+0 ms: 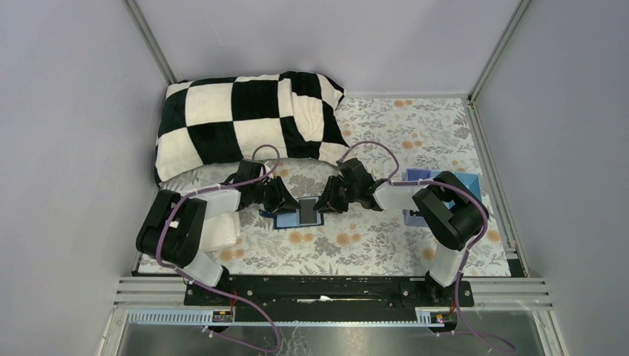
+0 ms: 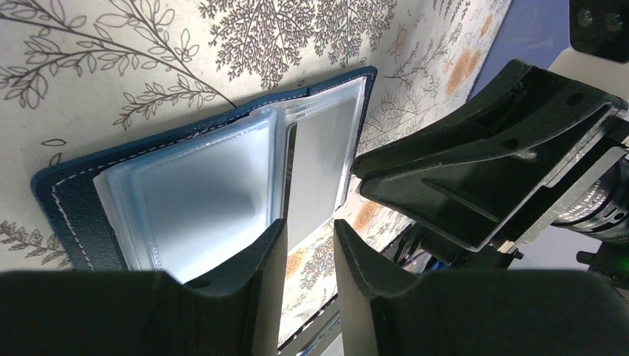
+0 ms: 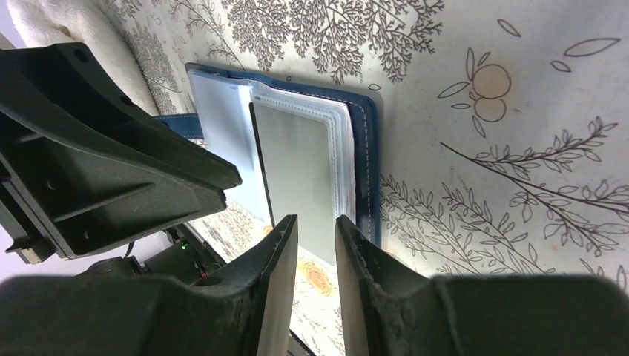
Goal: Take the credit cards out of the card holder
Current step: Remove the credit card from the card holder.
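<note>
The card holder (image 1: 291, 219) lies open on the floral cloth between both grippers, navy outside with clear plastic sleeves inside. A grey card (image 1: 308, 211) sits in a sleeve on its right half. In the left wrist view the holder (image 2: 70, 196) is up left and the card (image 2: 319, 159) lies beyond my left gripper (image 2: 309, 222), whose jaws stand a narrow gap apart with nothing between them. In the right wrist view the holder (image 3: 367, 141) and the card (image 3: 300, 167) lie just past my right gripper (image 3: 317, 219), also narrowly open and empty. The grippers (image 1: 285, 202) (image 1: 326, 202) face each other over the holder.
A black-and-white checkered pillow (image 1: 245, 122) lies at the back left. A light-blue plastic compartment tray (image 1: 445, 182) stands at the right behind the right arm. Grey walls close in the table on three sides.
</note>
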Robot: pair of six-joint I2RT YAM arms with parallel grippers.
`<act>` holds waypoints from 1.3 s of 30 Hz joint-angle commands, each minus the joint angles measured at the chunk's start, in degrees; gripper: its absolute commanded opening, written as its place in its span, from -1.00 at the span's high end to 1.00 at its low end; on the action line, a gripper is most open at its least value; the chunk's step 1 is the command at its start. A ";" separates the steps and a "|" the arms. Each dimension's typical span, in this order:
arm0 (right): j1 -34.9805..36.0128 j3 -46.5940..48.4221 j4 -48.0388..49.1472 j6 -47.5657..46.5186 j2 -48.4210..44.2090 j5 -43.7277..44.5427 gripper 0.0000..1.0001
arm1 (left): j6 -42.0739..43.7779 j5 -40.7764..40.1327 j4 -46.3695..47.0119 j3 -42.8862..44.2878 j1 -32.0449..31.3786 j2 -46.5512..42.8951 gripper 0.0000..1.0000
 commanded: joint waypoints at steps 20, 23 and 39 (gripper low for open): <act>0.51 1.85 3.96 0.22 2.44 -2.79 0.36 | 0.81 -0.99 2.65 0.37 -0.04 2.02 0.33; 0.51 1.37 4.27 0.38 3.03 -2.56 0.37 | 0.86 -1.02 2.60 0.29 -0.04 2.18 0.33; 0.59 0.61 8.07 2.23 4.42 -5.11 0.37 | 1.08 -1.18 2.69 0.36 -0.04 2.64 0.46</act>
